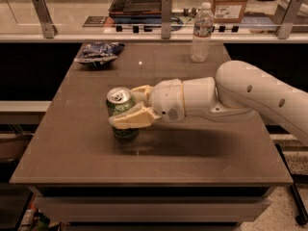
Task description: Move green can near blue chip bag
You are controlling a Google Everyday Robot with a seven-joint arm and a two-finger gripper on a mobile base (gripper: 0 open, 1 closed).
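Observation:
The green can (pixel 120 105) stands upright near the middle of the brown table (pixel 86 158), its silver top showing. My gripper (pixel 129 106) reaches in from the right on the white arm and is shut on the green can, one cream finger in front of it and one behind. The can's base looks to be on or just above the table top. The blue chip bag (pixel 97 52) lies crumpled at the table's far left corner, well apart from the can.
A clear plastic water bottle (pixel 201 32) stands at the table's far right. A glass barrier with metal posts (pixel 166 17) runs along the back edge. A cardboard box (pixel 228 3) and a dark tray (pixel 138 1) sit on the counter beyond.

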